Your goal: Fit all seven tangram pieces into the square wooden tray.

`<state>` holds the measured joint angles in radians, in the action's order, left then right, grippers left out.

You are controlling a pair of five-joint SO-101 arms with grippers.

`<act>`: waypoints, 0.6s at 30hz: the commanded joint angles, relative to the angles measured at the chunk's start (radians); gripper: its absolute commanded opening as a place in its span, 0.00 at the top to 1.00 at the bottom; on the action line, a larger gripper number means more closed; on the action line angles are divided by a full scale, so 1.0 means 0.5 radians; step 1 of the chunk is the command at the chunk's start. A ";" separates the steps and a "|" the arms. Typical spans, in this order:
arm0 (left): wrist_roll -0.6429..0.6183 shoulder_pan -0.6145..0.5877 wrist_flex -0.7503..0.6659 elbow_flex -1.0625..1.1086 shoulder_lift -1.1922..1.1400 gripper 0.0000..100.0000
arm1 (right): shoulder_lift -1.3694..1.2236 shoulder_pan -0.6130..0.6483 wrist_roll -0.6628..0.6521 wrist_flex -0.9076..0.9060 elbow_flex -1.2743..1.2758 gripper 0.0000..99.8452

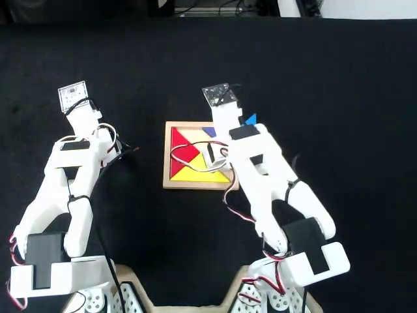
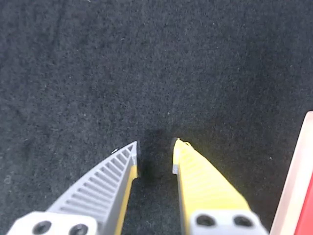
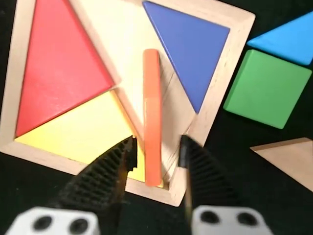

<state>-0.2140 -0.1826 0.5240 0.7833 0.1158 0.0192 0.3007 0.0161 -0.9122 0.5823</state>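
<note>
Straddling orange piece (image 3: 152, 98), on edge in tray (image 3: 215, 105), right jaws open; closing off-centre could tip it onto blue triangle (image 3: 190, 54). Left jaws open, empty.

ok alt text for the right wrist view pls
The open right end effector straddles an orange piece standing on edge in the wooden tray. A red triangle, yellow triangle and blue triangle lie flat in it; a green square, light blue piece and tan triangle sit outside.
</note>
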 commanded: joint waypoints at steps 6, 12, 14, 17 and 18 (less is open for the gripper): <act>0.021 -0.002 -0.034 -0.014 0.009 0.87 | 0.029 0.031 -0.031 -0.018 -0.014 0.87; 0.021 -0.002 -0.034 -0.014 0.009 0.87 | 0.121 0.025 -0.135 -0.187 -0.118 0.87; 0.021 -0.002 -0.034 -0.017 0.009 0.87 | 0.210 0.025 -0.166 -0.212 -0.124 0.87; 0.021 -0.002 -0.034 -0.020 0.009 0.87 | 0.333 0.040 -0.249 -0.218 -0.124 0.92; 0.021 -0.002 -0.034 -0.020 0.009 0.87 | 0.364 0.043 -0.273 -0.218 -0.130 0.96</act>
<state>-0.2140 -0.1826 0.5240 0.7833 0.1158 0.1189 0.3007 -0.0821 -1.0104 0.5746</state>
